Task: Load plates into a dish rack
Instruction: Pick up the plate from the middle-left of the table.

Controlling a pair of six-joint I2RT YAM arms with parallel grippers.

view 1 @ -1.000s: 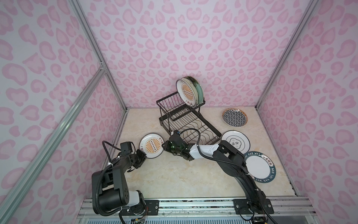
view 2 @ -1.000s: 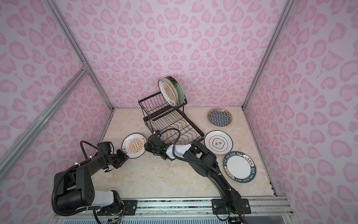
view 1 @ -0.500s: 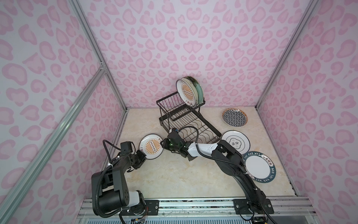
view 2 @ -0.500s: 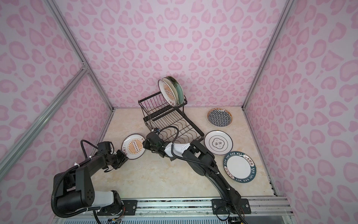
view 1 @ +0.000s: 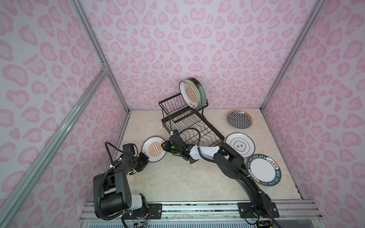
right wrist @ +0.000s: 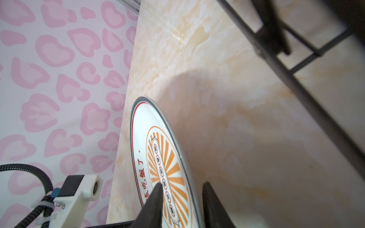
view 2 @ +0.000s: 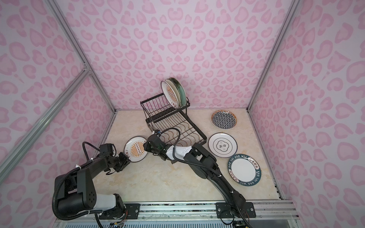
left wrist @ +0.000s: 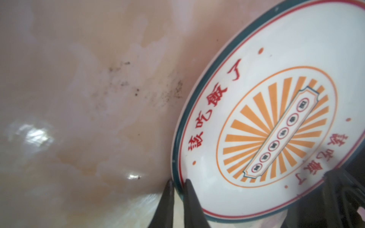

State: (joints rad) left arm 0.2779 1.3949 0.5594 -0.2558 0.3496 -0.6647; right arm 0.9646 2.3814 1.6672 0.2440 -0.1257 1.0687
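With the left gripper (left wrist: 178, 182) pinched on the tilted orange sunburst plate (view 1: 154, 149) just beside the dish rack (view 1: 171, 106), the right gripper (right wrist: 182, 186), jaws astride the rack-side rim and seemingly not yet biting, should clamp squarely before the left releases.

Plates (view 1: 191, 94) stand in the upper basket of the dish rack (view 1: 171, 105); three others (view 1: 240, 146) lie right of it.

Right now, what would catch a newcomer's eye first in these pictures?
An orange sunburst plate is held tilted near the table's left edge: the left end effector pinches its rim, the right end effector straddles the opposite rim, jaws apart. Behind, three plates stand in the black wire dish rack's upper basket; three more lie flat on the right.
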